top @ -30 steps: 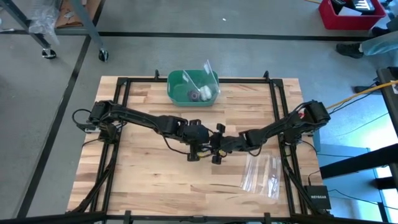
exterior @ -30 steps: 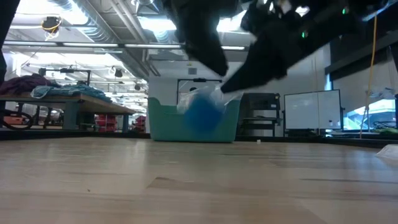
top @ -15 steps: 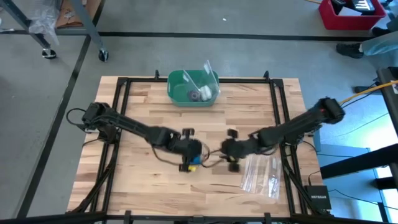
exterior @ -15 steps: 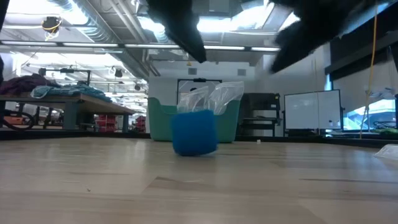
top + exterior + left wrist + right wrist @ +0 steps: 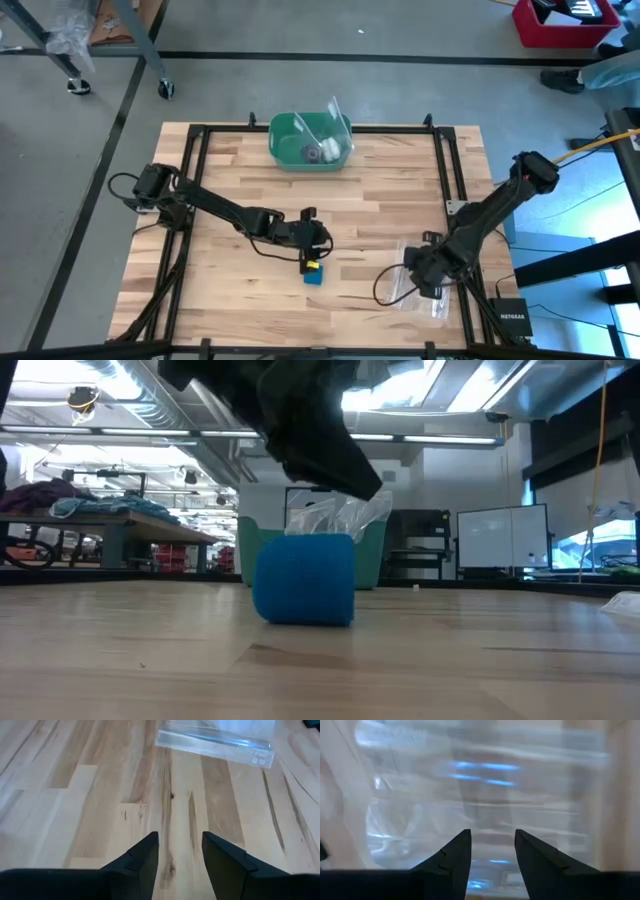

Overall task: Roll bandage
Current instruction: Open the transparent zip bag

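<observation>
The right tool [image 5: 490,851] hangs with its two dark fingers [image 5: 451,860] parted, empty, just over a clear plastic bag [image 5: 480,795] lying on the wooden surface [image 5: 625,795].

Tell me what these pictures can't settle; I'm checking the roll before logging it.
- Bandage: tiny in the high view; wrap tightness and loose end unreadable. In the low view only one side shows.
- Bin contents: clear plastic bags, plus a white item and a greyish round one too small to identify; in the low view the roll hides its middle.
- Plastic bag: blurred in the right wrist view; contents unclear.
- Right claw: high view too small for any bag contact.
</observation>
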You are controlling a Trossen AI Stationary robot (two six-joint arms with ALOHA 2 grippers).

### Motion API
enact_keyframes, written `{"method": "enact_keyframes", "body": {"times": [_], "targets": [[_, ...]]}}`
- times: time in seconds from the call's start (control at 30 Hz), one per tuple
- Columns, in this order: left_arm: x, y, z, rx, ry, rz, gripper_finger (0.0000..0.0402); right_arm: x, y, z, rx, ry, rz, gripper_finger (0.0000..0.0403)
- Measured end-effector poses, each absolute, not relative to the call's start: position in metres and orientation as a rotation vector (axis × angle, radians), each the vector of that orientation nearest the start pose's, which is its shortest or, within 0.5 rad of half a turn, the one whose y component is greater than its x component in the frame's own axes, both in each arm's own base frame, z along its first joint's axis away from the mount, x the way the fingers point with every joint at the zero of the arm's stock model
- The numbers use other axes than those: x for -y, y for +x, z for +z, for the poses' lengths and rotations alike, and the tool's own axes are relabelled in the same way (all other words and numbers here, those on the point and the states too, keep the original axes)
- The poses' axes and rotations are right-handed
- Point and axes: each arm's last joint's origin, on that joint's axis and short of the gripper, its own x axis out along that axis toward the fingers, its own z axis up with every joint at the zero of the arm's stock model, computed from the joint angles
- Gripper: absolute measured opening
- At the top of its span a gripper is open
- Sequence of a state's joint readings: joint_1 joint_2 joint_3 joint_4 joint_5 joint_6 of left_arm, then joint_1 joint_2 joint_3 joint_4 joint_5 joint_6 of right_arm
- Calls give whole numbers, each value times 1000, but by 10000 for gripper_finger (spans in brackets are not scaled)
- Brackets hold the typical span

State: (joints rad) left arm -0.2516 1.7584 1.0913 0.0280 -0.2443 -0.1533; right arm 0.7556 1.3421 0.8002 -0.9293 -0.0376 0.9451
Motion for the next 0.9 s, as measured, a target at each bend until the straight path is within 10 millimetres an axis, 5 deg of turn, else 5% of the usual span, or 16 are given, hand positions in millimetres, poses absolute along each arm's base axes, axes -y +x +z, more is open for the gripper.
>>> {"method": "enact_keyframes", "body": {"times": [0.17,0.33,0.73,0.9], "targets": [[88,363,196,-628,13,35,143,-143,152,145,-1497,229,-88,154],[87,361,193,-663,18,40,143,-135,173,125,-1393,223,-95,154],[72,364,193,-666,39,73,143,-92,255,116,-921,89,-68,154],[57,370,193,-634,40,98,143,-81,268,142,-910,63,-62,154]]}}
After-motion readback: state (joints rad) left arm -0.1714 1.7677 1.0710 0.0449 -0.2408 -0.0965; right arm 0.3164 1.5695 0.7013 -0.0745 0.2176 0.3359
